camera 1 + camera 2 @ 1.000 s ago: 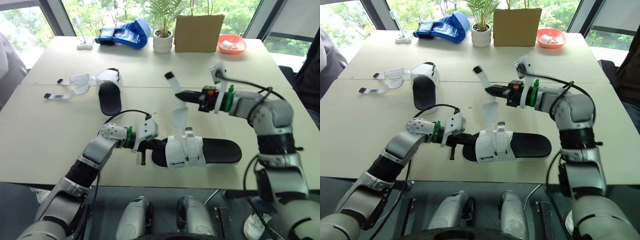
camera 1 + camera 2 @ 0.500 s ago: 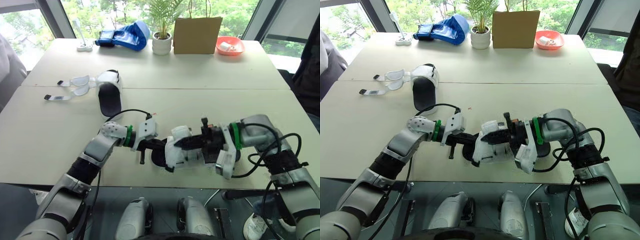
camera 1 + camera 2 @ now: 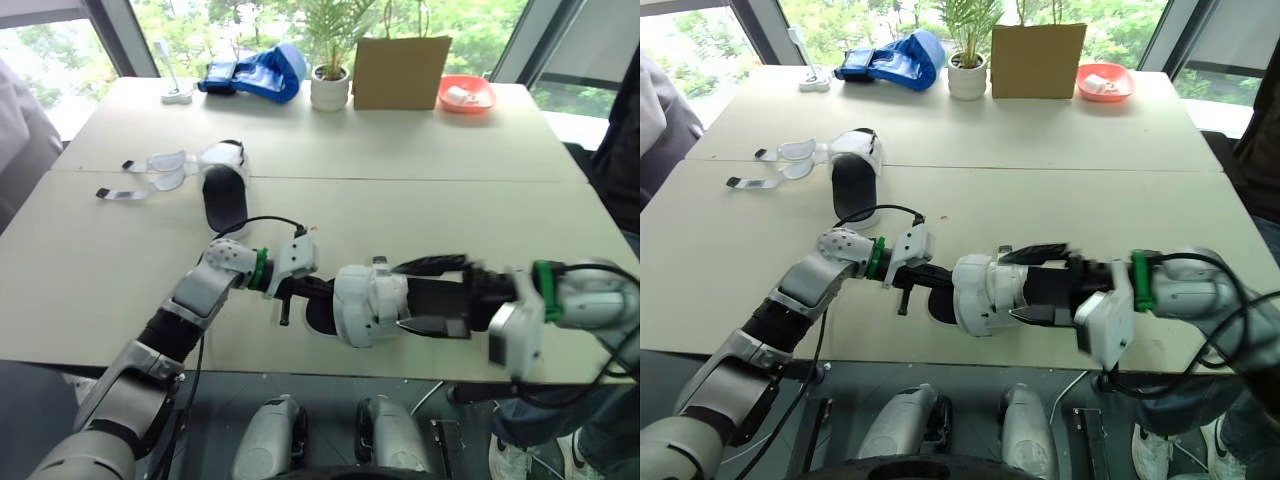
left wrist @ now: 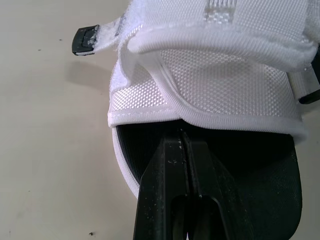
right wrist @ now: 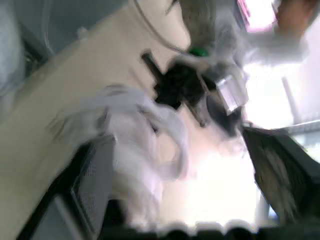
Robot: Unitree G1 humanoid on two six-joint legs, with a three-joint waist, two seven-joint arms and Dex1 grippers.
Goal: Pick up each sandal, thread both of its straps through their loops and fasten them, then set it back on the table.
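A black sandal (image 3: 445, 297) with white straps (image 3: 368, 303) folded over it lies near the table's front edge. My left gripper (image 3: 303, 291) is shut over the toe end of its sole; the left wrist view shows the fingers (image 4: 185, 165) pressed together over the black sole at the edge of the white upper (image 4: 210, 85). My right gripper (image 3: 428, 295) stands open at the heel end, one finger on each side of the sole, holding nothing. A second black sandal (image 3: 223, 192) lies at the far left, its white straps (image 3: 150, 168) spread loose on the table.
Along the table's far edge stand a blue glove (image 3: 255, 72), a potted plant (image 3: 330, 85), a brown paper bag (image 3: 400, 72) and a red bowl (image 3: 466, 94). A person's sleeve (image 3: 20, 140) shows at the left edge, another person (image 3: 620, 130) at the right.
My right gripper brought the raised strap down onto the sandal, let it go, drew back toward the heel and opened. The left gripper stayed shut over the toe.
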